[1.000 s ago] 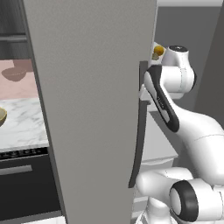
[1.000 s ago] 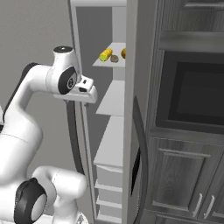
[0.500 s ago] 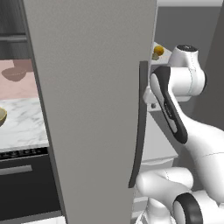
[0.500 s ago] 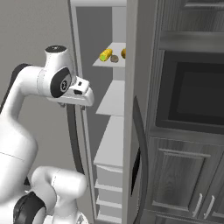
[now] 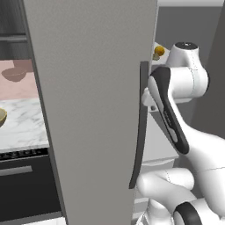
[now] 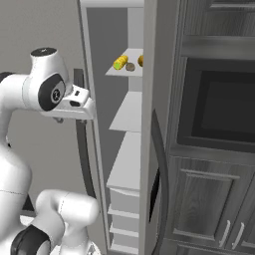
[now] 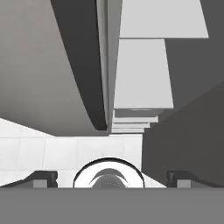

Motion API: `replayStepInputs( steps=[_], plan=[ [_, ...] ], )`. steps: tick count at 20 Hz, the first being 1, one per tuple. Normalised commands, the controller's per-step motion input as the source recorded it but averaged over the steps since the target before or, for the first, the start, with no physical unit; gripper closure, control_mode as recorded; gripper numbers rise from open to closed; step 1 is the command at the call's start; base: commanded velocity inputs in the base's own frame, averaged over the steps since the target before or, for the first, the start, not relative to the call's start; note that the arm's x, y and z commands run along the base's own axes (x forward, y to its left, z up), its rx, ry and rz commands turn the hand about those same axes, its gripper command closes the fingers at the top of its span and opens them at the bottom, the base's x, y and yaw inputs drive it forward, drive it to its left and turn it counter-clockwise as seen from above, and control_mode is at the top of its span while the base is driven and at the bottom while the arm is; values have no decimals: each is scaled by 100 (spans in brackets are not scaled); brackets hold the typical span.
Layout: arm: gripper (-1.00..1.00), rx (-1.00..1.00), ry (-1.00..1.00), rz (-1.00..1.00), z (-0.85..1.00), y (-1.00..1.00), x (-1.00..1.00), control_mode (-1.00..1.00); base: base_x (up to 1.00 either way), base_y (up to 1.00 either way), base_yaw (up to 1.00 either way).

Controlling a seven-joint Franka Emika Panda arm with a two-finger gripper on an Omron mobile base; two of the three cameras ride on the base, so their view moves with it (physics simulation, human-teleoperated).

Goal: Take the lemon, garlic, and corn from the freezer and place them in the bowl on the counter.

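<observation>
A glossy white arm (image 6: 30,94) of rounded segments, with dark grey joint bands and caps.

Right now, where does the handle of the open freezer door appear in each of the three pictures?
Left base view: the handle runs down the door's right edge, near the picture's centre.
Right base view: a dark upright strip, left of centre.
Hand view: a broad dark curve from the top edge down towards the middle.
Shared landmark: the white shelves, just right of the handle in every view.
</observation>
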Motion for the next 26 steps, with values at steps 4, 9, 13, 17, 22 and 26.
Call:
replayStepInputs(
  steps=[4, 9, 13, 17, 22, 26],
  plan=[
    [-100, -3, 1, 0, 3, 32, -16, -100, 0, 0, 0],
    [-100, 0, -1, 0, 0, 4, -44, -100, 0, 0, 0],
    [-100, 2, 0, 0, 0, -3, -62, -100, 0, 0, 0],
    [-100, 3, 0, 0, 0, -1, -38, -100, 0, 0, 0],
    [-100, 6, 0, 0, 0, -5, -11, -100, 0, 0, 0],
    [-100, 0, 0, 0, 0, 0, 0, -100, 0, 0, 0]
  ],
)
